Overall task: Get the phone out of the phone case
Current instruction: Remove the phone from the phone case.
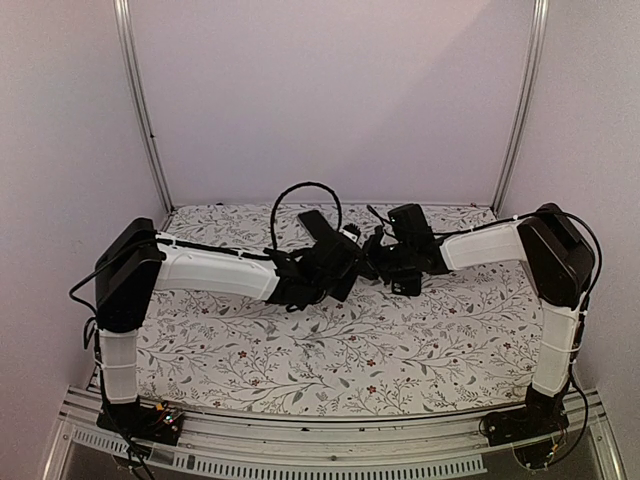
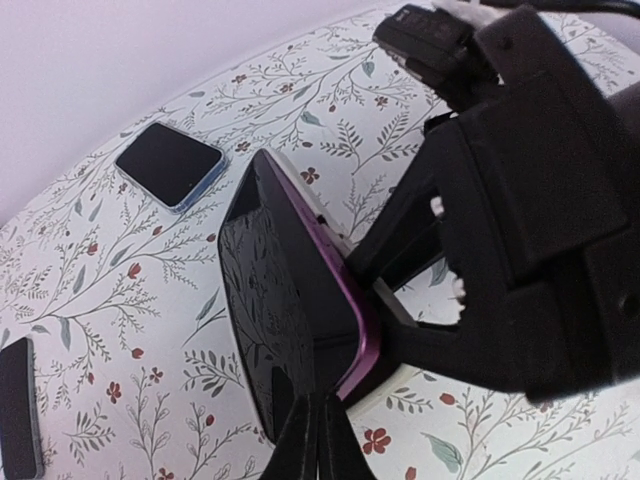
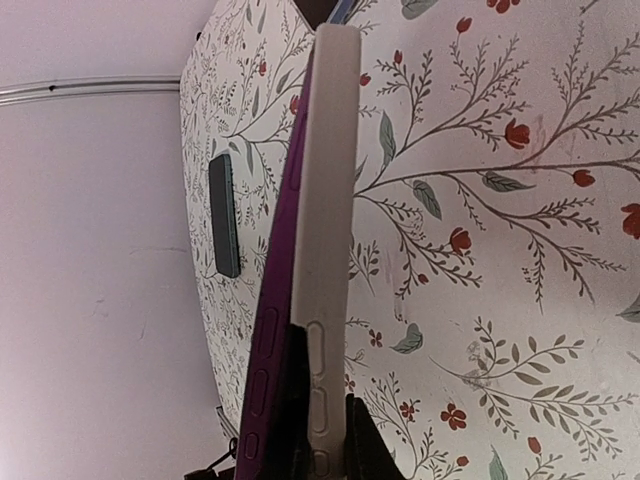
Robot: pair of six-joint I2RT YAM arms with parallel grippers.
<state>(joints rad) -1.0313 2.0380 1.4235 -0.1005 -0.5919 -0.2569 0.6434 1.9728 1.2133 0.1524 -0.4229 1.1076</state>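
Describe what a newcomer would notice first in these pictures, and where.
A purple phone is held on edge over the middle of the floral table, by the right fingers. In the right wrist view its pale case is parting from it. Beyond, another phone lies flat on the table.

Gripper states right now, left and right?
Left gripper: shut on nothing, beside the purple phone with a black screen.
Right gripper: shut on the edge of the off-white phone case.
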